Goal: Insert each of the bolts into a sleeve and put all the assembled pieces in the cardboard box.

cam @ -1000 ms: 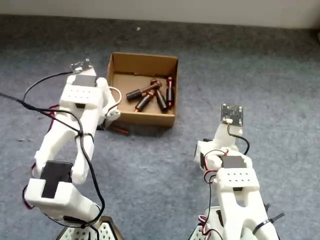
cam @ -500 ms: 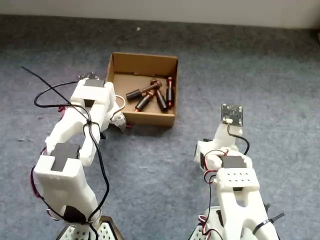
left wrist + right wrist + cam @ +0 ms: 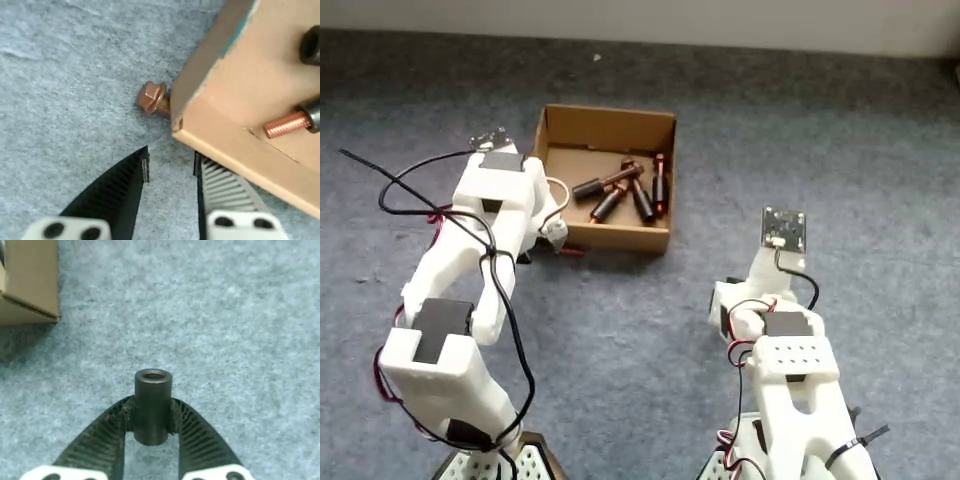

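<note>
- Finished work: the open brown cardboard box holds what we count as four assembled pieces, each a dark cylindrical sleeve with a copper bolt through it. They lie loose on the box floor, beyond and to one side of the left claw. We judge this part of the task complete.
- Outstanding bolt: one copper-coloured metal bolt with a hexagonal flanged head lies on the grey carpet, outside the box. It is just ahead of the left claw's fingertips and its shank runs in under the box's near corner. It has no sleeve on it.
- Left claw: the jaws stand moderately apart with nothing between them. They point down at the carpet just short of the loose bolt, with one jaw close beside the box wall.
- Right claw: the jaws are closed on a dark grey cylindrical metal sleeve, gripped at its lower half. The sleeve's open bore faces forward, out past the fingertips. The box corner lies well ahead and off to one side of this claw.
- Remaining steps, in our judgement: pick up the loose bolt, insert it into the held sleeve, and place that last assembly in the box.
- Concern: the bolt's position against the box may hamper a clean grasp of it.
</note>
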Motion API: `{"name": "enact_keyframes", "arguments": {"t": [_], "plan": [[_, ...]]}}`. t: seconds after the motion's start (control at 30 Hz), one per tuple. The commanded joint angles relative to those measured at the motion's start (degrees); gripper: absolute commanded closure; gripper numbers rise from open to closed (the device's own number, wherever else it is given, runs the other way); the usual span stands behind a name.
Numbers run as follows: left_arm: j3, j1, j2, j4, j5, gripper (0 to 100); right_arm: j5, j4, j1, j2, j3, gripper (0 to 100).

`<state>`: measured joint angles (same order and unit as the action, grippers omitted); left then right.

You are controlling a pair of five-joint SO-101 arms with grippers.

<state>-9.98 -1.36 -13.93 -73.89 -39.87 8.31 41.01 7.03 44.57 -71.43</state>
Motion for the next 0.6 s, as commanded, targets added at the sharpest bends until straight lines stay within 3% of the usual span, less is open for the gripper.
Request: {"name": "enact_keyframes", "arguments": {"t": [0.0,0.13,0.57], "plan": [[1.63,-2.77,0.75,5.10,-1.23,84,0.09,-1.10,-0.66,1.45,0.31,99.5],[2.24,-3.38,-4.18,8.26,-2.29,84,0.09,-1.10,-0.66,1.45,0.31,99.5],[9.10,-1.54,-12.18,0.00,-2.29,84,0.09,-1.10,-0.66,1.45,0.31,99.5]]}}
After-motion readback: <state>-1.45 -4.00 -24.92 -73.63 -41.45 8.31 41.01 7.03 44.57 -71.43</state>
